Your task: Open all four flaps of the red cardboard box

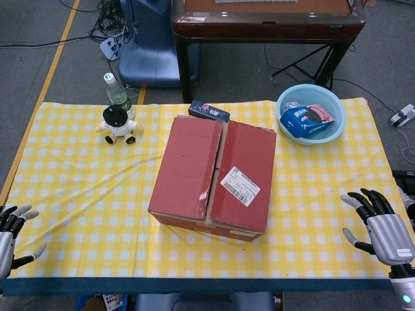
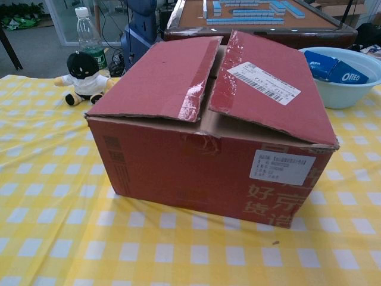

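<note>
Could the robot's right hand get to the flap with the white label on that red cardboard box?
Probably yes: the right hand is open, and only bare yellow checked tablecloth separates it from the red cardboard box and its labelled flap.

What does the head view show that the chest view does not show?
Only the head view shows both hands, the left hand and right hand, open at the table's near edge, apart from the red cardboard box, and a small dark packet behind it. Only the chest view shows the box's front wall with its white label and the Oreo packs. Both show the closed top flaps, the plush toy, bottle and blue basin.
</note>
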Robot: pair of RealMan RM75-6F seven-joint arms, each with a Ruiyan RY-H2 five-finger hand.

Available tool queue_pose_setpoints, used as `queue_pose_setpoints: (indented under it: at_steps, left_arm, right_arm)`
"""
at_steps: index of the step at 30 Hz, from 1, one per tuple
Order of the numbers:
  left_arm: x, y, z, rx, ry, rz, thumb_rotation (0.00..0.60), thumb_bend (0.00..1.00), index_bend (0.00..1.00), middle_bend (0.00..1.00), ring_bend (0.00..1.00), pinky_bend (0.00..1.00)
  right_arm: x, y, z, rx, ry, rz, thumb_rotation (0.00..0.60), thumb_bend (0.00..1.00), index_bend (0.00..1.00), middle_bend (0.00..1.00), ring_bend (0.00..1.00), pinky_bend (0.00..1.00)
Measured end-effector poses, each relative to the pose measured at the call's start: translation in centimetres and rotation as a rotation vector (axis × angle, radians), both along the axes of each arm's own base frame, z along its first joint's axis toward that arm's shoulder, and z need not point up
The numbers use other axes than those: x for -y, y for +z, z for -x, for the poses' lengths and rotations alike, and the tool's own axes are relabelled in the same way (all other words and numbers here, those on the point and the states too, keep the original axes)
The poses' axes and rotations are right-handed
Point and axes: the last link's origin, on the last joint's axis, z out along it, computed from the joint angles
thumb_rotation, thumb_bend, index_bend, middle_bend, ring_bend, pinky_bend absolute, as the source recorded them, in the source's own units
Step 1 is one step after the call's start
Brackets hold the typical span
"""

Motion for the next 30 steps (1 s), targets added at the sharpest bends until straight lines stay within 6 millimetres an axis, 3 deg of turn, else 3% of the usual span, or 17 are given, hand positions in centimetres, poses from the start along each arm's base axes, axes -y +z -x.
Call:
queue_pose_setpoints:
  at_steps: [15,23,26,28,30]
  left_arm:
    - [0.1,0.1,0.2,0.003,0.002,-0.002,0.600,0.13,0.32,0.21,0.13,0.00]
    - [0.0,-0.1,0.3,0.009,0.005,0.002,0.600,0.13,0.32,0.21,0.13,0.00]
    - [0.1,-0.2,0.2,0.014,0.002,0.002,0.600,0.13,0.32,0.21,0.13,0.00]
    - [0.2,-0.2,0.2,0.016,0.002,0.001,0.600,0.13,0.32,0.21,0.13,0.00]
    - [0.2,-0.2,0.2,0.017,0.003,0.001,0.600,0.13,0.32,0.21,0.13,0.00]
  right_arm:
    - [0.0,0.1,-0.3,-0.001,0.007,0.001,0.600,0.27,0.21,0.19,0.10,0.10]
    - [0.7,0.5,-1.6,0.015,0.052,-0.038,0.600,0.55,0.21,0.20,0.10,0.10]
    - [1.6,0.8,-3.0,0.009,0.098,-0.062,0.600,0.72,0.21,0.25,0.10,0.10]
    - [2.3,0.8,-4.0,0.005,0.130,-0.086,0.600,0.90,0.21,0.27,0.11,0.10]
    - [3.3,0.7,-5.3,0.002,0.169,-0.118,0.600,0.97,0.21,0.28,0.11,0.10]
